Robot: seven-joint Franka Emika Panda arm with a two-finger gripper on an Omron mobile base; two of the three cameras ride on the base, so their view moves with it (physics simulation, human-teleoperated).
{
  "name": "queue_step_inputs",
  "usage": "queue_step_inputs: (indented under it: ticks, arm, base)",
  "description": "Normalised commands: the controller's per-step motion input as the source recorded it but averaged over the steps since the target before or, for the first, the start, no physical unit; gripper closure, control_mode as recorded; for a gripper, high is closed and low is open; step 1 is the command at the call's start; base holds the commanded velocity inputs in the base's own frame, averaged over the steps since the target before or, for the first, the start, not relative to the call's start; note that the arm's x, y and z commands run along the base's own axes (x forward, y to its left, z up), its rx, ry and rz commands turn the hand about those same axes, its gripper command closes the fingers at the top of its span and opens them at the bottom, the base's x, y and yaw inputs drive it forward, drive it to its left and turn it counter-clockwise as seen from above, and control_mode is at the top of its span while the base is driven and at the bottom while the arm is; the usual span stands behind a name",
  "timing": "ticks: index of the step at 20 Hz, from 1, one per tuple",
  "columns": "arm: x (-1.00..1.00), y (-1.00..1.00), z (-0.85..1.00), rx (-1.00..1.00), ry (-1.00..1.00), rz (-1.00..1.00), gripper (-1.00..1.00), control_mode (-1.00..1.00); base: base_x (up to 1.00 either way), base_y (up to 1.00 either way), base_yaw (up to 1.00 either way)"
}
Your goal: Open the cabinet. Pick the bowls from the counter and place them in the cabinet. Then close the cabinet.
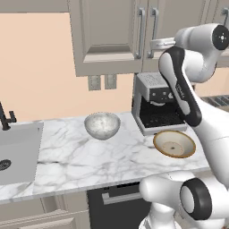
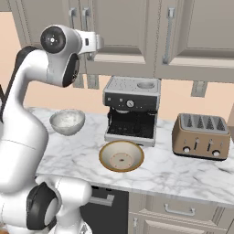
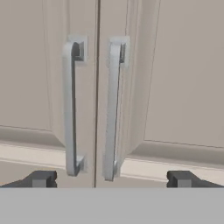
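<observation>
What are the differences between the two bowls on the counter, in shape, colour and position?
The marbled bowl is deep and rounded, while the tan bowl is shallower and wider. The marbled bowl is grey-white all over; the tan bowl has a brown rim and a cream inside. The marbled bowl stands nearer the sink; the tan bowl sits just in front of the coffee machine. Both rest upright on the counter, apart from each other.

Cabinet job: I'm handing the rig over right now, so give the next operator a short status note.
Gripper: open, holding nothing, facing the two bar handles of the cabinet.
Cabinet: both doors shut.
Marbled bowl: on the counter, left of the coffee machine.
Tan bowl: on the counter in front of the coffee machine.
Done: nothing yet.
Left: open the cabinet, put both bowls inside, close it.
</observation>
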Motion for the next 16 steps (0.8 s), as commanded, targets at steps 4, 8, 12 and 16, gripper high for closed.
queue_step_inputs:
  ticks: [4,8,12,16]
  arm:
    - [0.50,0.00,-0.12,0.00,0.00,0.00,-1.00,-1.00]
    - [0.52,0.00,-0.07,0.00,0.00,0.00,-1.00,-1.00]
    - [0.60,0.00,-0.08,0.00,0.00,0.00,-1.00,-1.00]
    - [0.63,0.00,-0.10,0.00,0.00,0.00,-1.00,-1.00]
  base:
    - [0.00,0.00,0.00]
    - [0.00,0.00,0.00]
    - [0.00,0.00,0.00]
    - [0.00,0.00,0.00]
